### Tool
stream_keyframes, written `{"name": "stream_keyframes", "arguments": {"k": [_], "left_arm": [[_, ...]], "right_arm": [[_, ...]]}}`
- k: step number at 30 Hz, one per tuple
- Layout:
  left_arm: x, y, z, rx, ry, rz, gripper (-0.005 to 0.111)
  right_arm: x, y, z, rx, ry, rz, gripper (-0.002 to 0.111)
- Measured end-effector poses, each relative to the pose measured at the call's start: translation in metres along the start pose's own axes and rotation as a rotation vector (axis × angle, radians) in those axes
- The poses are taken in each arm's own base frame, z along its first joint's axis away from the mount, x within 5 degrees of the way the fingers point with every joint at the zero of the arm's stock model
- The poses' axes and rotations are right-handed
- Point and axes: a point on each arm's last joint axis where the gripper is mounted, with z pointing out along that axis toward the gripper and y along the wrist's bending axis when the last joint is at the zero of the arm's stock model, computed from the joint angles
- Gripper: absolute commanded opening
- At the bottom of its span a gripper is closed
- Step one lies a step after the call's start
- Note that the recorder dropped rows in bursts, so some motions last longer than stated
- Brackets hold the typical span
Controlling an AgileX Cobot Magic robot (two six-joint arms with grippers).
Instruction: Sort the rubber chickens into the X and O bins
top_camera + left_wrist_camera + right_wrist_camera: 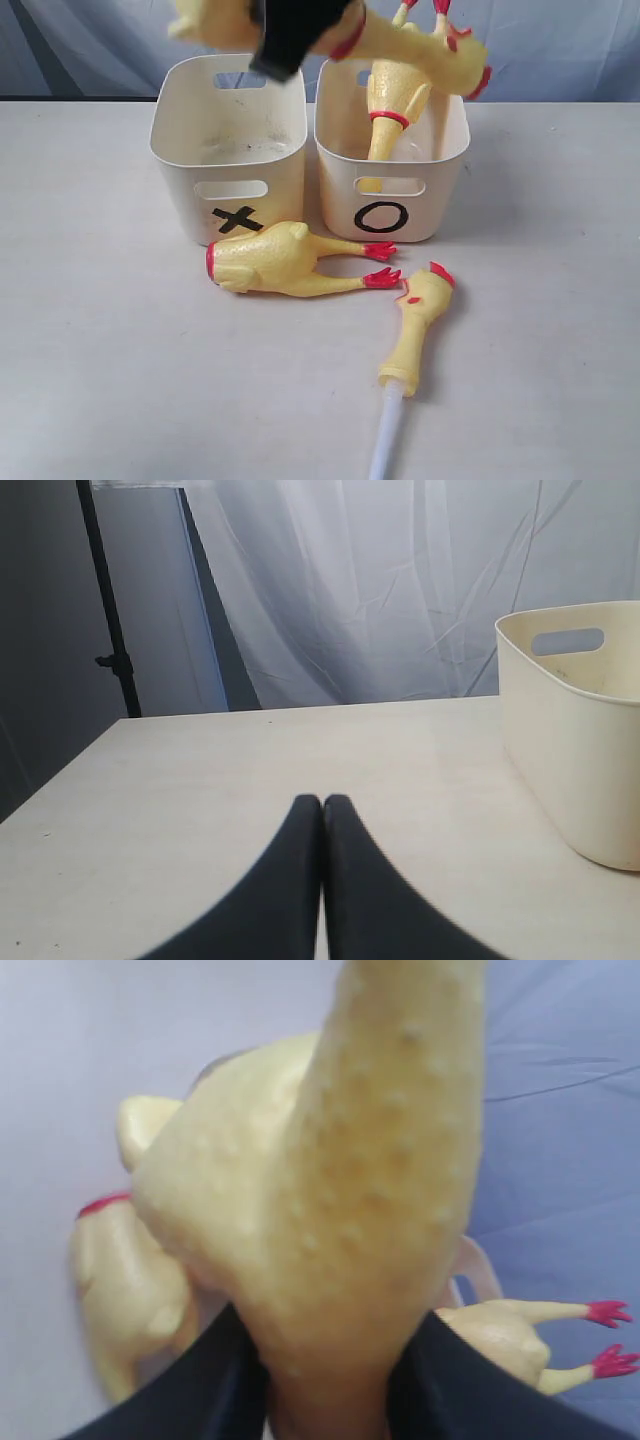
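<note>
My right gripper [330,1385]: clamped on one whole rubber chicken [340,1180], up above the bins.
My left gripper [322,825]: fingers pressed together, holding nothing, well above the table [200,770].
Bins: two, X bin [228,150] and O bin [400,205], side by side.
Chickens: four.
In the O bin: one second whole chicken [395,95], neck down.
On the table: one headless body [265,262] before the X bin; one head-and-neck piece [415,335] before the O bin.

The left end effector [322,802] has two smooth, matte black fingers [280,890] tapering to rounded tips. The right end effector [295,45], above the X bin [285,200], is a blurred black block; its fingers [190,1400] look equally dark.
</note>
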Motion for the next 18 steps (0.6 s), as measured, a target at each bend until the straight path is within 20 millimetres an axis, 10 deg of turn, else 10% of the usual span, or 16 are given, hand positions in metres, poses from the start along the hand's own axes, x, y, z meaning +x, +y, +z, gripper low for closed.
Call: {"name": "stream_keyframes", "arguments": {"k": [7, 18], "left_arm": [[0.000, 0.000, 0.000, 0.000, 0.000, 0.000, 0.000], [0.000, 0.000, 0.000, 0.000, 0.000, 0.000, 0.000]], "right_arm": [[0.034, -0.072, 0.021, 0.242, -0.305, 0.506, -0.001], [0.103, -0.045, 0.117, 0.304, -0.510, 0.745, -0.001]]}}
